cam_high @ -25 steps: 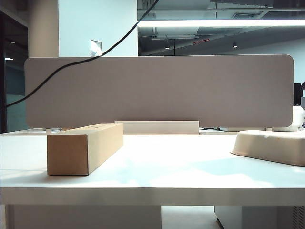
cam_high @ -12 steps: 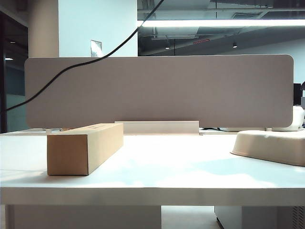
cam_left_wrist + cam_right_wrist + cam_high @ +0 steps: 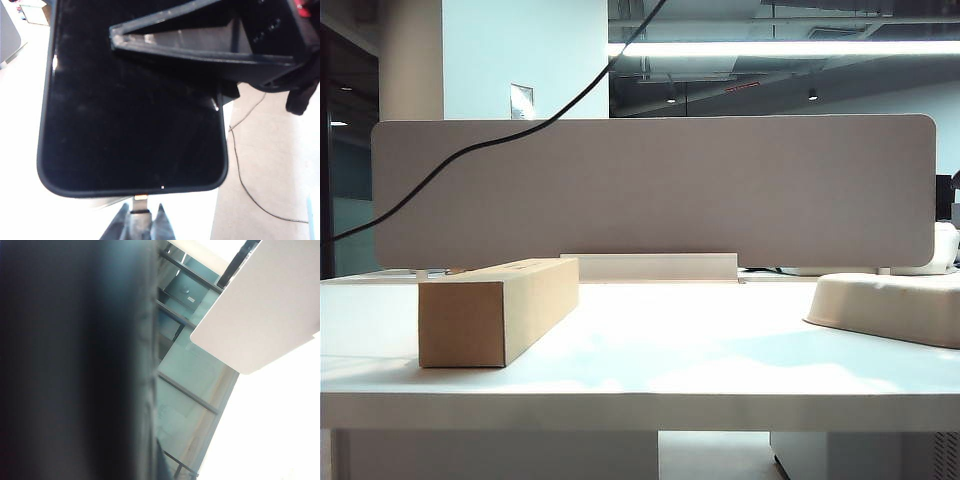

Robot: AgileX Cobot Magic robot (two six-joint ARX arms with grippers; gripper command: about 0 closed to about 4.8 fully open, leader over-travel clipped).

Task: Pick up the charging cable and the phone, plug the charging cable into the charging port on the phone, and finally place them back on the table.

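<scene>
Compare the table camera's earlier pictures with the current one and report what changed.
Only the charging cable moved: its hanging black loop swayed slightly in front of the grey divider panel, a little lower at mid-span. The cardboard box, beige tray and table stayed put.

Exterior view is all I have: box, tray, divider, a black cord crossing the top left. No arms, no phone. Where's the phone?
Observer: In the left wrist view, the right end effector is clamped on the phone, with one finger across its screen.
Operator: And the plug?
Observer: The plug tip of the charging cable meets the phone's short edge. It is pinched by the left end effector.
Operator: Right wrist view?
Observer: It is half blocked by a dark blur; the divider panel and a glass wall show clearly.
</scene>
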